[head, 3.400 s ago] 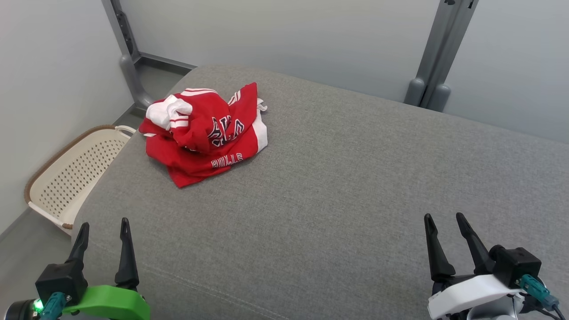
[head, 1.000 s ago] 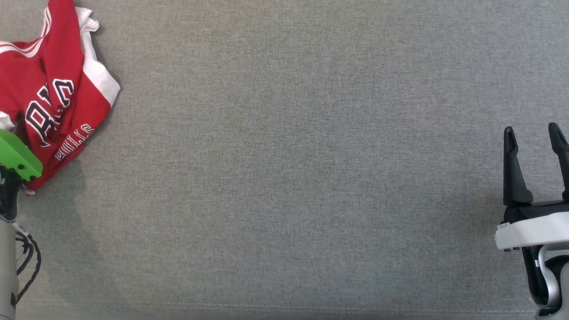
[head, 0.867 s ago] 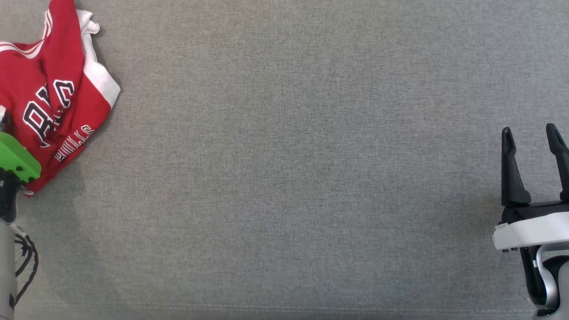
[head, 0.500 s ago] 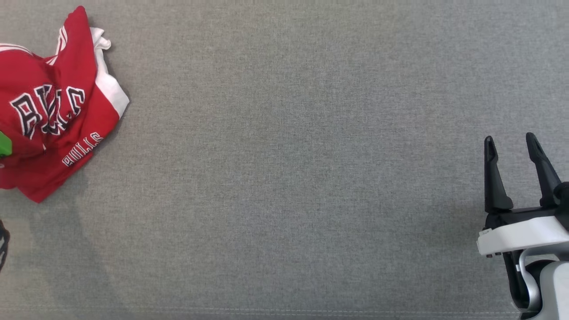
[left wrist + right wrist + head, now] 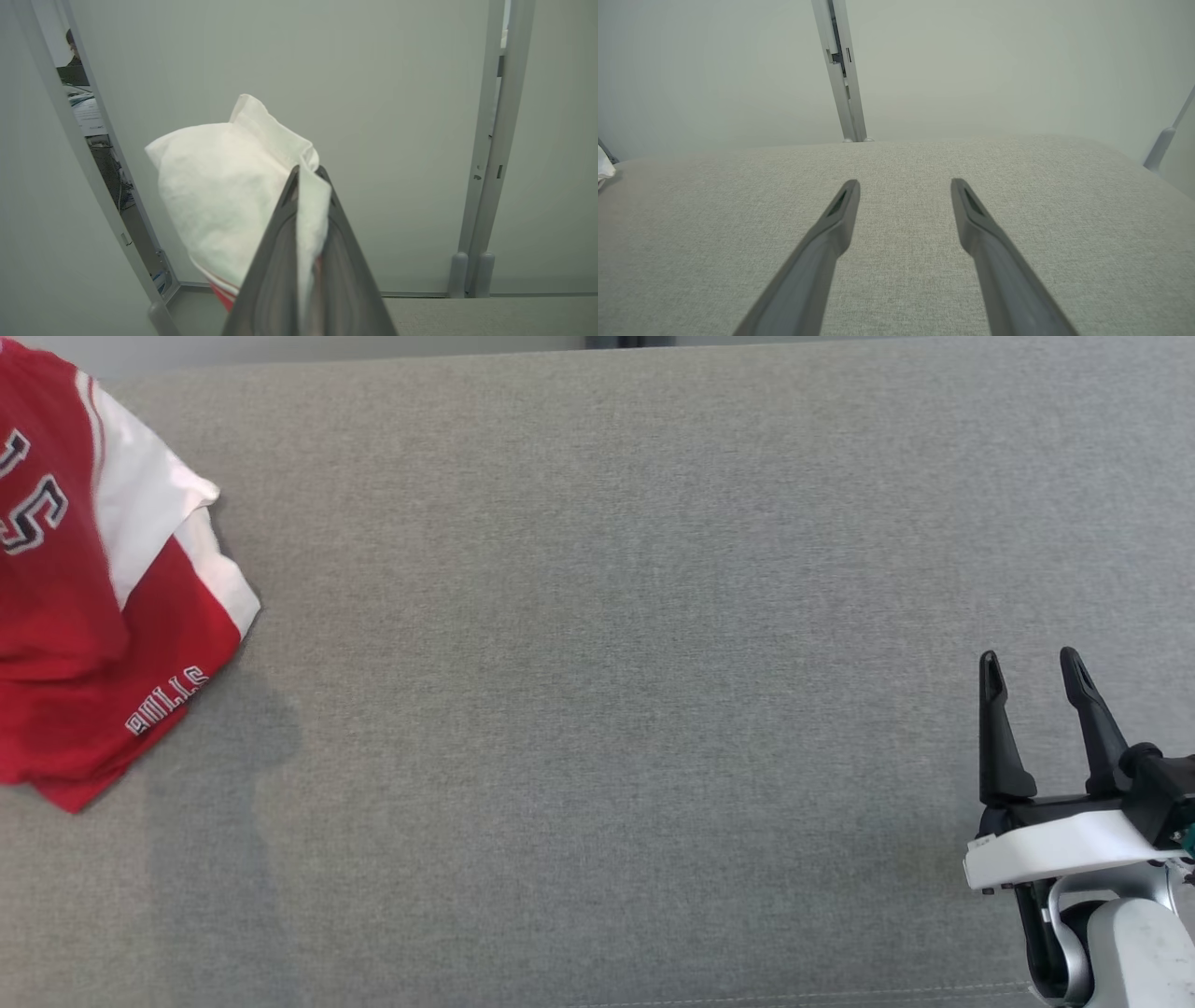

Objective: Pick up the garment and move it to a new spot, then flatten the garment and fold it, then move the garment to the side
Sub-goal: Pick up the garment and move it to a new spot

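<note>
Surface: grey woven upholstery (image 5: 597, 709), spanning my view.
Garment: crumpled red-and-white jersey (image 5: 65, 644), at my far left.
Left gripper (image 5: 306, 175): jaws pinching its white fabric.
Right gripper (image 5: 1029, 656): jaws spread, empty, near right.

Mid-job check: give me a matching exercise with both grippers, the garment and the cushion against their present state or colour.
Things:
1. left gripper
2. right gripper
3. garment
4. cushion

States:
A. plain grey, spread under everything
B. fingers apart, nothing between them, above the grey fabric
C. fingers closed on a white fold
D. red and white with lettering, at the head view's left edge

Pairs: 1-C, 2-B, 3-D, 4-A
</note>
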